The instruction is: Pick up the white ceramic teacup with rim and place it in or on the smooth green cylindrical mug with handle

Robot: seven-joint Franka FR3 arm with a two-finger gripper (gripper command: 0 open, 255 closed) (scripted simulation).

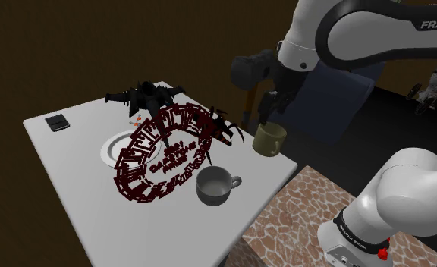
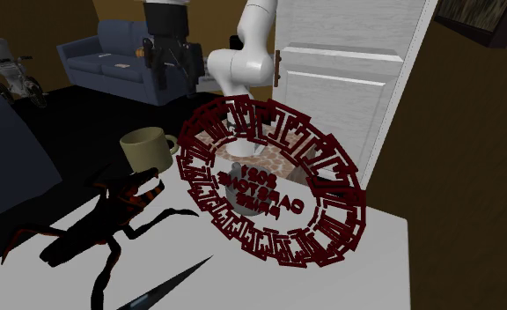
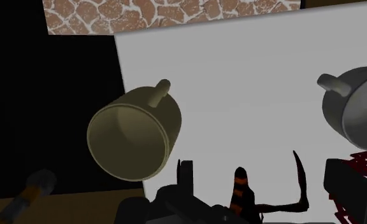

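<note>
The teacup (image 1: 217, 184), grey-white with a small handle, stands upright near the table's front edge in the shoulder view. It also appears in the wrist view (image 3: 357, 105). The olive-green mug (image 1: 269, 139) with a handle stands at the table's right corner, apart from the teacup. It is seen again in the second exterior view (image 2: 148, 146) and, looking into its mouth, in the wrist view (image 3: 134, 130). My black gripper (image 1: 271, 102) hangs a little above the mug, open and holding nothing. In the second exterior view the gripper (image 2: 170, 63) shows its two fingers apart.
A large dark red lettered ring (image 1: 164, 152) leans across the white table (image 1: 73, 197), close to the teacup. Black spider-like figures (image 1: 145, 95) lie behind it, with a white plate (image 1: 112, 149) and a small dark slab (image 1: 56, 122). A sofa (image 2: 111, 53) and white door (image 2: 340, 79) stand beyond.
</note>
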